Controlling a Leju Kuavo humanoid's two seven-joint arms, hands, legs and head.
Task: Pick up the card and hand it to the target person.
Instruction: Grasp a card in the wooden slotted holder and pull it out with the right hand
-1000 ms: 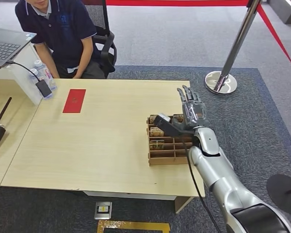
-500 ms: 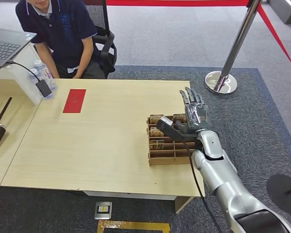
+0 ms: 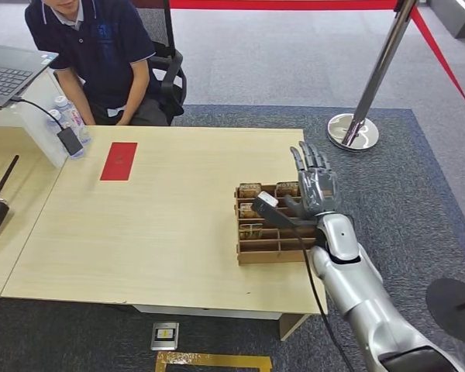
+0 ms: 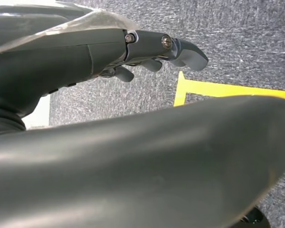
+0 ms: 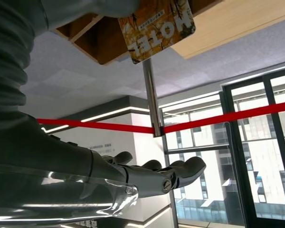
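Head view: the right robot hand (image 3: 313, 186) is raised at the right end of the pale wooden table (image 3: 171, 225), fingers spread and pointing up, palm facing the table. Its thumb presses no card against the palm side. At its 9 o'clock, just beside it, stands the brown wooden compartment tray (image 3: 269, 235), with several patterned cards in its far compartments. The seated person in a dark blue polo shirt (image 3: 95, 54) is at about 10 o'clock from the tray, well apart, beyond the far table edge. A flat red envelope (image 3: 118, 161) lies on the table near that person.

Left wrist view: the left robot hand (image 4: 159, 47) hangs over grey carpet and a yellow floor marking (image 4: 220, 89), fingers loosely extended and holding nothing.

Right wrist view: the yellow-brown printed card (image 5: 157, 26) sits at the thumb side, with the tray's wooden wall just behind it; the dark fingers (image 5: 159, 175) lie straight and apart, closed on nothing.

By my reading, the pick-up has not happened yet. The next move calls for carrying the card across the table toward 10 o'clock, keeping the thumb pressure steady so the thin card does not slip.
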